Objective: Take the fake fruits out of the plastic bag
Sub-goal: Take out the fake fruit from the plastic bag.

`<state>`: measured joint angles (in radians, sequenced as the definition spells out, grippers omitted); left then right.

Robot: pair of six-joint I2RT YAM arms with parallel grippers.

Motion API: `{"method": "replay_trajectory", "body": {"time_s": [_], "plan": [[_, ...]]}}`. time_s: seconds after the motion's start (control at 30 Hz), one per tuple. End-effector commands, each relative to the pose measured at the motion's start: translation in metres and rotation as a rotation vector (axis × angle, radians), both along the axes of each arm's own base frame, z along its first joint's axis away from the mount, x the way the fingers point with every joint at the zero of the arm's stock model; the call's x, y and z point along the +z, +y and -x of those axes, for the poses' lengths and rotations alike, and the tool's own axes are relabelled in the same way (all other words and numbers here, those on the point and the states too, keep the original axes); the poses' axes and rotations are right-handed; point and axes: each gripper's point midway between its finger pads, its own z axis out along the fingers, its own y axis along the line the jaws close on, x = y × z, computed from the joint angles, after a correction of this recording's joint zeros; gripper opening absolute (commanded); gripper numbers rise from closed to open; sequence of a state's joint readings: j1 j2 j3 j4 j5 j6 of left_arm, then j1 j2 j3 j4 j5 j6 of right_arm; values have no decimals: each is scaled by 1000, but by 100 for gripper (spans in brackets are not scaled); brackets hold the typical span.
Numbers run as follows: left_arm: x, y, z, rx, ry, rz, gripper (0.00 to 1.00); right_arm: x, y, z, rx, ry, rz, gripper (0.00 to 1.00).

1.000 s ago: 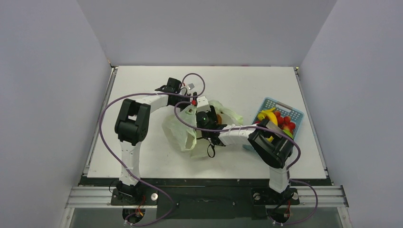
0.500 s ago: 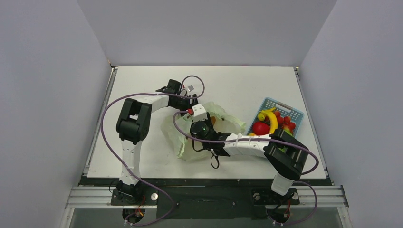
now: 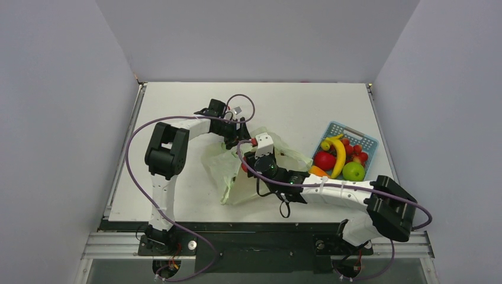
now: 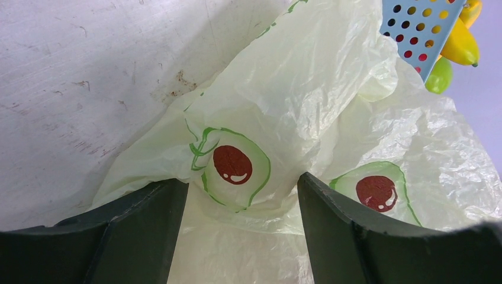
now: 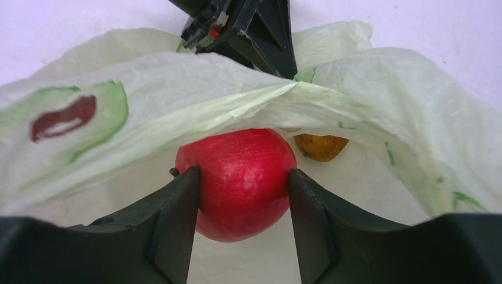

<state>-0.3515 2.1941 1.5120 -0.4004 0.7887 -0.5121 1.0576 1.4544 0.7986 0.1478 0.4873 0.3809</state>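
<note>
**Top view.** The plastic bag [image 3: 216, 167] lies crumpled near the middle of the worktop [image 3: 296, 106]. A blue basket [image 3: 357, 132] sits to the bag's right, near it but apart. The basket holds a banana [image 3: 341, 155], a green apple [image 3: 354, 171] and some red fruit, so part of the job looks done. The left end effector [image 3: 235, 137] is at the bag's far edge. The right end effector [image 3: 247, 165] reaches into the bag from the near-right side.

**Left wrist view.** The left end effector's jaws stand wide apart, released. The bag's film, printed with avocados, fills the gap loosely, and I see no pinch on it. A corner of the basket shows beyond the bag.

**Right wrist view.** The right end effector is inside the bag, clenched on a red apple [image 5: 243, 174]. Its fingers [image 5: 171, 231] press against the apple's two sides. The film arches over the apple like a tent, and its peak is caught at the left end effector's dark tip above.
- My reading is that the left arm props the mouth of the bag so the right arm can reach in.
- An orange-brown fruit [image 5: 319, 147] lies deeper in the bag, just behind the apple and partly under the film.
- Judgement: the apple must be drawn back through the mouth without dragging the film, and at least one fruit would remain in the bag after that.
</note>
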Motion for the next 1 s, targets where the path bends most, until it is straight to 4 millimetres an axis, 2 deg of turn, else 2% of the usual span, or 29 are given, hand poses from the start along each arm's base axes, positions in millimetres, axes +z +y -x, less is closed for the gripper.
{"method": "replay_trajectory", "body": {"time_s": [0.0, 0.03, 0.17, 0.2, 0.23, 0.27, 0.3, 0.33, 0.37, 0.47, 0.5, 0.53, 0.57, 0.63, 0.77, 0.9, 0.97], "plan": [[9, 1, -14, -2, -73, -8, 66, 38, -4, 11, 9, -16, -122, 0], [10, 1, -14, -1, -75, -8, 66, 38, -8, 13, 6, -12, -121, 0], [13, 1, -14, -1, -81, -6, 66, 64, -26, 19, -13, -45, -157, 0], [14, 1, -14, -2, -82, -5, 66, 77, -32, 20, -23, -67, -181, 0], [13, 1, -14, -2, -79, -6, 66, 81, -37, 20, -27, -73, -171, 0], [12, 1, -14, -2, -80, -6, 66, 97, -43, 20, -42, -101, -199, 0], [12, 1, -14, -1, -77, -6, 66, 97, -49, 22, -46, -101, -175, 0], [12, 1, -14, -1, -77, -6, 66, 111, -56, 22, -63, -125, -195, 0], [11, 1, -14, -2, -75, -6, 66, 115, -61, 23, -66, -132, -184, 0], [10, 1, -14, -1, -72, -7, 66, 152, -81, 25, -99, -188, -232, 0], [10, 1, -14, -2, -72, -6, 66, 156, -86, 26, -104, -196, -219, 0], [10, 1, -14, -3, -72, -6, 66, 171, -95, 27, -124, -223, -234, 0], [10, 1, -14, -2, -72, -6, 66, 174, -102, 27, -137, -228, -221, 0], [11, 1, -14, -2, -74, -5, 66, 193, -125, 27, -206, -272, -218, 0], [13, 1, -14, -3, -79, -3, 66, 207, -173, 24, -362, -329, -186, 0], [16, 1, -14, -2, -78, 2, 66, 202, -208, 23, -472, -345, -168, 0], [24, 2, -16, -2, -93, 14, 67, 198, -219, 23, -504, -345, -162, 0]]}}
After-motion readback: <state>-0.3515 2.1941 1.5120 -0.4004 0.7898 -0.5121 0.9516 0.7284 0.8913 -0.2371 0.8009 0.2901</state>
